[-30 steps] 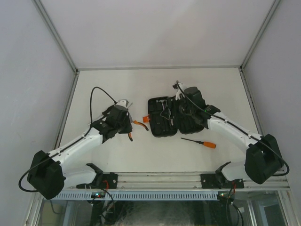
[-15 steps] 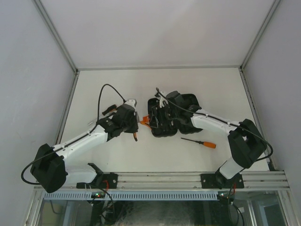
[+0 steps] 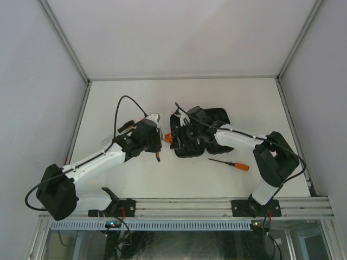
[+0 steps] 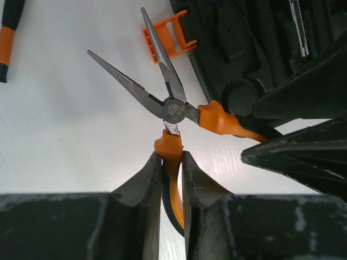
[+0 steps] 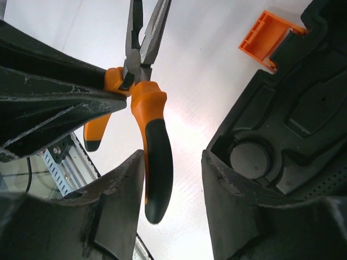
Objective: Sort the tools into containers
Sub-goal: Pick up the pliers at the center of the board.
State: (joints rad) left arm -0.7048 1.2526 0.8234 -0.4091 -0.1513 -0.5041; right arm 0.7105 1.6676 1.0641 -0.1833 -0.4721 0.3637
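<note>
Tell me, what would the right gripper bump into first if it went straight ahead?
Most likely the pliers: their free handle lies between the right gripper's open fingers. The left gripper holds the other handle.

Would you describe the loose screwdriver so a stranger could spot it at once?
Find the black tool case at the middle of the table. Just off its near edge, a thin screwdriver lies alone. Its dark shaft and orange handle run straight, unlike the forked pliers left of the case.

The pliers (image 5: 154,124) handle sits inside the right gripper's (image 5: 173,157) gap, case (image 5: 303,108) close beside.
</note>
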